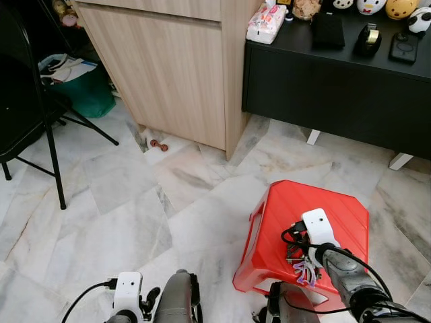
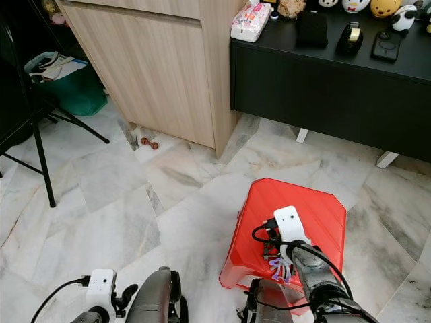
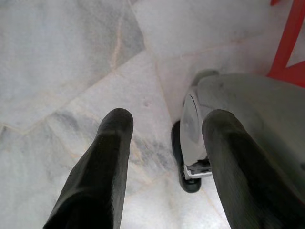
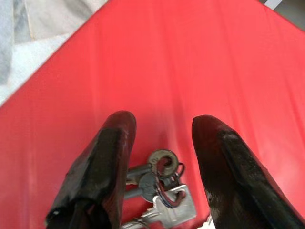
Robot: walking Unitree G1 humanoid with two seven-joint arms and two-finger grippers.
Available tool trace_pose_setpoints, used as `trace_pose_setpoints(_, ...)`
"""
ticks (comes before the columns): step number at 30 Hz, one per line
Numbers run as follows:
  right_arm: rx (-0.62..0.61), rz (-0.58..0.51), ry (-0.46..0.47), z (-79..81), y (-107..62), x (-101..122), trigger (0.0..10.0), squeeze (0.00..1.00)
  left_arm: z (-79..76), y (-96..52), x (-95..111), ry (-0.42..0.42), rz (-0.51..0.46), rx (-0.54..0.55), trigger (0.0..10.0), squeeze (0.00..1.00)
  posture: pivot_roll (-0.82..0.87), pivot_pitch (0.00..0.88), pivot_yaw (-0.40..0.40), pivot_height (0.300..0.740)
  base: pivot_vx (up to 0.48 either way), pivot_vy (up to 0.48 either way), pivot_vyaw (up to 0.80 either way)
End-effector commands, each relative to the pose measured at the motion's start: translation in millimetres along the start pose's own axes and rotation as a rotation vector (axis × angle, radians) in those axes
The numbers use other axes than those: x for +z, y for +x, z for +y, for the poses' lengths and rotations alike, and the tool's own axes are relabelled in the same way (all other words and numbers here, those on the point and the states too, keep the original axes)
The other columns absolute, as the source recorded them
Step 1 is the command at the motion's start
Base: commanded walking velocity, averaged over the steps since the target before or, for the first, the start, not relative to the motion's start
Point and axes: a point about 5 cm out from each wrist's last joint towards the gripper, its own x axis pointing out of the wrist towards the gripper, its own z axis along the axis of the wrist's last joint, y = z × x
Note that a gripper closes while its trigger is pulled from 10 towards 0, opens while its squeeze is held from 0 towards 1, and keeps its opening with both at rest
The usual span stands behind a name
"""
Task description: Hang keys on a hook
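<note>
I have the right tool (image 4: 159, 138) poised over the red stool (image 1: 337, 208), its two black fingers (image 4: 109, 162) spread apart with the keys (image 4: 159, 186) lying flat on the red seat between them, not gripped. From the head camera the bunch sits near the stool's front edge, just under my right wrist. My left tool (image 3: 164, 143) hangs low over the marble floor (image 1: 121, 202), fingers apart and holding nothing. A wooden cabinet (image 1: 175, 67) and a black desk (image 1: 337, 87) stand beyond.
</note>
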Motion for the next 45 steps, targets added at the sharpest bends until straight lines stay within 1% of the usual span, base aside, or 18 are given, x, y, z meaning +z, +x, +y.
trace_pose_setpoints(1, 0.008, 0.040, -0.036, 2.6, -2.4, -11, 10.0, 0.00, 6.8, -5.6, -13, -0.003, 0.055, 0.021, 10.0, 0.00, 0.15, 0.189, 0.059, 0.639, 0.000, 0.000, 0.00)
trace_pose_setpoints(7, 0.000, 0.050, -0.020, 2.5, -3.1, -14, 10.0, 0.00, 6.0, -4.9, -12, -0.004, 0.055, 0.018, 10.0, 0.00, 0.14, 0.177, 0.059, 0.639, 0.000, 0.000, 0.00)
trace_pose_setpoints(12, 0.007, 0.050, -0.025, 3.9, -3.9, -17, 10.0, 0.00, 5.7, -4.6, -12, 0.002, 0.056, 0.018, 10.0, 0.00, 0.14, 0.171, 0.057, 0.639, 0.000, 0.000, 0.00)
trace_pose_setpoints(13, -0.001, 0.065, -0.045, 2.9, -4.9, -20, 10.0, 0.00, 5.6, -4.6, -12, 0.001, 0.056, 0.020, 10.0, 0.00, 0.14, 0.166, 0.055, 0.639, 0.000, 0.000, 0.00)
trace_pose_setpoints(15, -0.006, 0.072, -0.051, 2.4, -5.4, -22, 10.0, 0.00, 5.6, -4.6, -12, 0.000, 0.057, 0.021, 10.0, 0.00, 0.14, 0.165, 0.056, 0.639, 0.000, 0.000, 0.00)
trace_pose_setpoints(28, -0.041, 0.109, -0.044, -3.5, -8.7, -30, 10.0, 0.00, 4.3, -3.7, -11, -0.005, 0.057, 0.024, 10.0, 0.00, 0.13, 0.154, 0.052, 0.639, 0.000, 0.000, 0.00)
trace_pose_setpoints(36, -0.034, 0.148, -0.027, -1.3, -11.3, -40, 10.0, 0.00, 4.9, -4.2, -12, -0.009, 0.058, 0.029, 10.0, 0.00, 0.13, 0.165, 0.050, 0.639, 0.000, 0.000, 0.00)
trace_pose_setpoints(38, -0.026, 0.152, -0.011, 0.5, -11.4, -41, 10.0, 0.00, 5.2, -4.4, -12, -0.009, 0.058, 0.030, 10.0, 0.00, 0.14, 0.166, 0.050, 0.639, 0.000, 0.000, 0.00)
trace_pose_setpoints(45, -0.018, 0.156, -0.009, 3.6, -11.0, -42, 10.0, 0.00, 5.7, -4.8, -13, -0.009, 0.055, 0.032, 10.0, 0.00, 0.14, 0.171, 0.050, 0.639, 0.000, 0.000, 0.00)
